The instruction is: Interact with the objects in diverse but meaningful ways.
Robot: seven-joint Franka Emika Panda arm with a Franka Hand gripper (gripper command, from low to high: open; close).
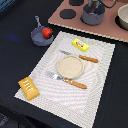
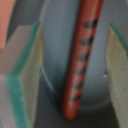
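— Wrist view first: where is the sausage [image 2: 80,60] relative to the gripper [image 2: 70,70]?

— Right between the jaws. The fingers [image 2: 22,75] stand wide on either side, with a gap showing on both flanks, so nothing is gripped yet. The sausage leans in the grey pot [image 2: 55,45] directly beneath the hand, slightly nearer one pad than the other.

— How do you expect it to handle?

— Light, I would judge, and stiff like moulded plastic. It is a thin reddish-brown rod with dark grill stripes and a rounded end. The skin has a smooth sheen, so it may slip or roll out of a loose pinch. The pads look soft, tan with a green edge, which should help.

— Where would you take hold?

— Across the middle of its length, squarely on the narrow width, so that it does not pivot.

— And the other objects?

— In the exterior view the gripper [image 1: 95,5] is down in the pot [image 1: 93,16], and everything else lies well away from the hand. The glossy round tomato [image 1: 47,32] sits in the small grey pan [image 1: 40,36]. The flat yellow packet [image 1: 80,45] and the scored, golden bread loaf [image 1: 29,88] lie on the pale woven placemat [image 1: 102,75], the loaf farthest from the hand. A round tan plate [image 1: 69,66] rests mid-mat.
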